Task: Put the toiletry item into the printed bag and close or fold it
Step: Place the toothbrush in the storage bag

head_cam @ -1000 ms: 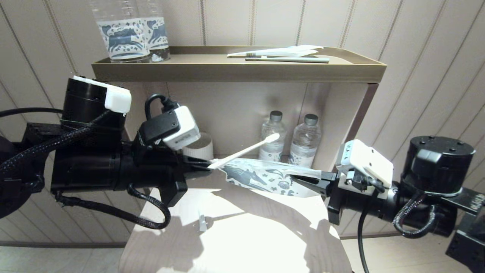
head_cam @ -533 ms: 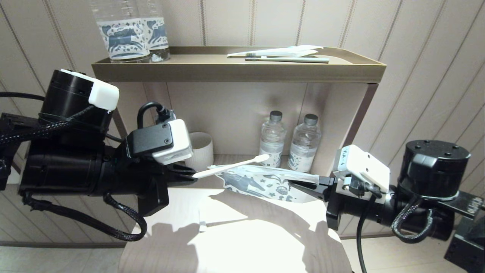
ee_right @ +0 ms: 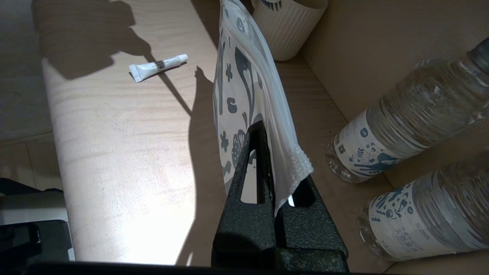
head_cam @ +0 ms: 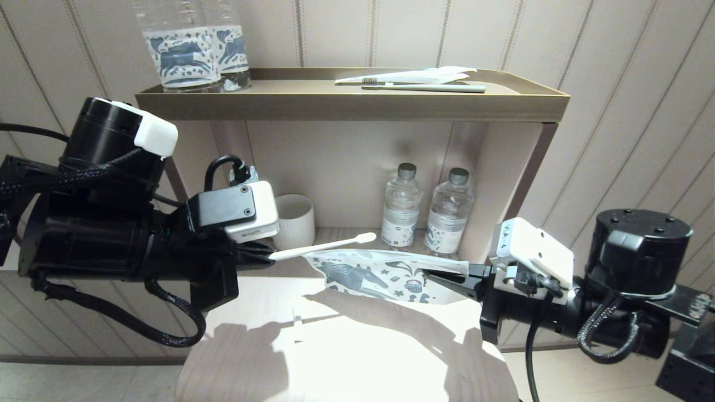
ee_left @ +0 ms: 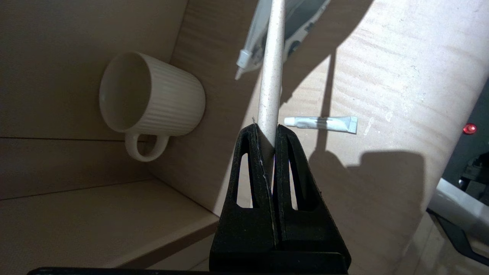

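Right now the printed bag [head_cam: 385, 273] is hanging in the air just above the pale wooden table [head_cam: 346, 357], stretched out roughly level, with its dark horse print facing the head camera. The right claw [head_cam: 444, 276] is pinching the bag's right end, its fingers clenched on the plastic; in the right wrist view the bag [ee_right: 244, 95] is running away from the claw [ee_right: 267, 152], with the zip strip lying along one long edge.

Just left of the bag, the left claw [head_cam: 262, 254] is gripping a white toothbrush [head_cam: 321, 246] by the handle end. The brush is pointing toward the right, tilted slightly upward, its head sitting above the bag's upper edge and in front of the bottles. Whether the brush is touching the bag is not clear. In the left wrist view the handle [ee_left: 271, 76] is standing clamped between the two closed black fingers [ee_left: 252, 160].

On the table below, a small white toothpaste tube [ee_left: 321, 124] is lying flat, apart from the bag. In the open shelf niche behind, a ribbed white mug [head_cam: 294, 220] is sitting at the left and two clear water bottles [head_cam: 427, 206] are standing side by side at the right. On the top tray [head_cam: 352, 103], a second toothbrush [head_cam: 424, 87] is lying beside a flat white wrapper [head_cam: 413, 75], and two large clear bottles [head_cam: 192, 47] with horse-print labels are standing at its left corner.
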`<state>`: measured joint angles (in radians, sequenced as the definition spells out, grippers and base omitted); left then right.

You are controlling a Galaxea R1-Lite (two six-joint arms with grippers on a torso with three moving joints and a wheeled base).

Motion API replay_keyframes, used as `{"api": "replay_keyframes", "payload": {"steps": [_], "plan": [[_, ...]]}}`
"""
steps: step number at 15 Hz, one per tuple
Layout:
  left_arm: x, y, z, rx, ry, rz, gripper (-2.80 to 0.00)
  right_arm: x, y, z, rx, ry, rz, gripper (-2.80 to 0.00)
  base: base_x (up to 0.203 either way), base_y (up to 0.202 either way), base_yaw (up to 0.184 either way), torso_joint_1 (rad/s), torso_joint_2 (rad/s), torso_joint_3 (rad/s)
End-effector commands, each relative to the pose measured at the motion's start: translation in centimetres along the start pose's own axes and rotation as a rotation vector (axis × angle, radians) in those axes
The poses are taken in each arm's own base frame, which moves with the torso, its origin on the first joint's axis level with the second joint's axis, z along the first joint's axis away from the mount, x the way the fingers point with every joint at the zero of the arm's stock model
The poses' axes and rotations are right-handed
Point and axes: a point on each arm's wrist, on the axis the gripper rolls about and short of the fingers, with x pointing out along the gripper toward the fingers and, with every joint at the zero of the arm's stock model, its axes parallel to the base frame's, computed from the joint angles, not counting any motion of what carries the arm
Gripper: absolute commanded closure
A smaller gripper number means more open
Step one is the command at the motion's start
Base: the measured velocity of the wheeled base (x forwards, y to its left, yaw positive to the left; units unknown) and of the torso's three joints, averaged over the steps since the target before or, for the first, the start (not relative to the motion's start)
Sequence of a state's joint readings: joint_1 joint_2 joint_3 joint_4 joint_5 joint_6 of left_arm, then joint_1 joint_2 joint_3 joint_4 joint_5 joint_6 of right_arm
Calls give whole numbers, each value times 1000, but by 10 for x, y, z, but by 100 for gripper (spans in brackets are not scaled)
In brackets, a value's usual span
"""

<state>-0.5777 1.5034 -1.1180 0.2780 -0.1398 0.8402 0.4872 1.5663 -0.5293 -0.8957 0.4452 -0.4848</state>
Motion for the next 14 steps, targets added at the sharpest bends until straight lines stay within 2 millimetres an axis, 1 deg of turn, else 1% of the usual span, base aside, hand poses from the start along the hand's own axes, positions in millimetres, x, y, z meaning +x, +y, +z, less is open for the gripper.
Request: {"api": "replay_keyframes", "payload": {"steps": [1, 6, 9, 11, 14], "plan": [[2, -2, -2, 2, 9, -11, 0, -1, 0, 1, -6, -8, 0, 0, 0, 0, 0, 0, 0, 0], [-4, -2, -1, 5, 1, 0, 0, 3, -2, 1, -4, -6, 0, 0, 0, 0, 0, 0, 0, 0], [-2, -8, 2, 23, 7, -14, 0, 6, -4, 2, -7, -10, 0, 0, 0, 0, 0, 0, 0, 0], [0, -10, 2, 28, 14, -20, 0, 9, -3, -2, -1, 1, 6, 0, 0, 0, 0, 0, 0, 0], [7, -19, -7, 24, 47, -56, 0, 8, -3, -2, -2, 1, 5, 0, 0, 0, 0, 0, 0, 0]]}}
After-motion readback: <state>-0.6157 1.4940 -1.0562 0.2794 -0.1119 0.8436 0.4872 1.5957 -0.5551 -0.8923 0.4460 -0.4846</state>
